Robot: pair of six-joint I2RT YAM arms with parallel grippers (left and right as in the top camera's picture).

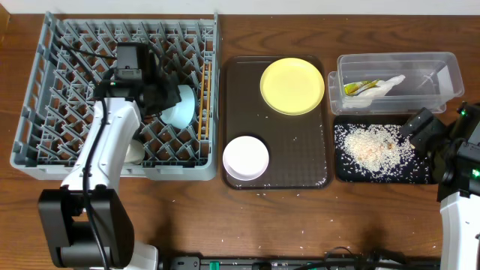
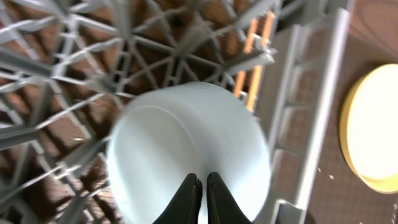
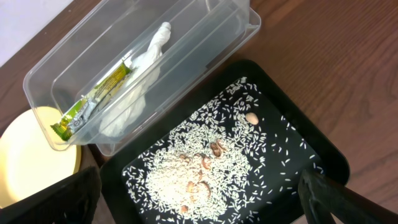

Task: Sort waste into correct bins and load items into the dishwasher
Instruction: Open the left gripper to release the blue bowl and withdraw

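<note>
The rack (image 1: 34, 112) fills the left of the table (image 1: 187, 210); the left arm (image 1: 105, 150) reaches over it, and the left gripper (image 2: 204, 177) is clenched, fingertips pinching the rim of the blue bowl (image 1: 182, 106), which lies among the pegs toward the rack's right side; a pale round thing half hidden under the arm may be the cup (image 1: 135, 152); the chopsticks (image 1: 205, 97) lie along the inside of the rack's right wall. Just beside the rack sits the brown tray (image 1: 300, 150); the white bowl (image 1: 246, 157) is at its near left corner and the plate (image 1: 292, 85) at its far right, the two apart. Further right, the tub (image 1: 439, 75) holds the wrapper (image 1: 358, 88) and the napkin (image 1: 386, 85), touching each other; the black tray (image 1: 341, 169) just in front of it carries the rice (image 1: 367, 146), heaped near its middle with a few brown bits in it; stray grains dot the near right corner of the brown tray. The right gripper (image 1: 420, 129) hangs over the black tray's right end, jaws released wide, holding nothing.
</note>
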